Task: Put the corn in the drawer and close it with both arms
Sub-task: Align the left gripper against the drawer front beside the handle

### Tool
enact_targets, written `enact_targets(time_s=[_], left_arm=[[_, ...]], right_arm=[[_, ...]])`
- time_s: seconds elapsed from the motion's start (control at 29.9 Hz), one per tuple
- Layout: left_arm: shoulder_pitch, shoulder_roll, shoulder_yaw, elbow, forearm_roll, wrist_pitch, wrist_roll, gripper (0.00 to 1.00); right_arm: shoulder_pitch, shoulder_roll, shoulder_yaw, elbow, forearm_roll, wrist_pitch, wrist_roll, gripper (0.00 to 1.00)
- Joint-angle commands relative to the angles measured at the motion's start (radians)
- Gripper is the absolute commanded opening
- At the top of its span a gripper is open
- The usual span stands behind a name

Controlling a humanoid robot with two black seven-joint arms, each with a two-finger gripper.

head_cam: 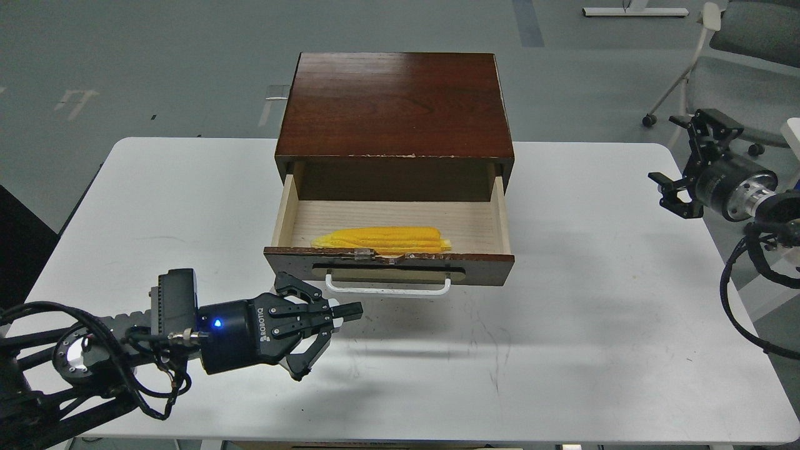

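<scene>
Yellow against pale wood, the corn (382,240) is seen lying lengthwise inside the open drawer (494,262), tucked along the inner side of the front panel, so the first half of the job can be judged done and only the closing is left. The drawer is pulled well out of the dark cabinet (394,106), which sits on the white table (594,300). The left gripper (331,334) is held well above the table, just below and left of the white handle (387,289), its jaws closed and nothing gripped between them. The right gripper (684,169) is parked well apart at the table's far right edge, its fingers seen splayed and empty. Trouble can be expected from an uneven push: if the front is pressed only near its left end, the drawer may be skewed in its slot and jammed before it is home. The cabinet itself looks unanchored, so a firm shove may simply slide the whole box back across the smooth tabletop unless it is braced by the other arm. A finger could also be caught under the handle bar, and the front might be dragged sideways. The chipped top edge of the front panel could be snagged as well. The corn lies low, so no fouling against the cabinet is foreseen.
</scene>
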Motion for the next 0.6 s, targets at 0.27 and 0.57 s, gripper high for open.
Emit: enact_targets(time_s=[0.27, 0.57], left_arm=[[0.000, -0.034, -0.002, 0.037, 0.000, 0.000, 0.000, 0.00], [0.006, -0.035, -0.009, 0.031, 0.000, 0.000, 0.000, 0.00]], right_arm=[[-0.001, 0.005, 0.000, -0.006, -0.001, 0.001, 0.000, 1.00], [-0.001, 0.005, -0.003, -0.006, -0.001, 0.003, 0.000, 1.00]])
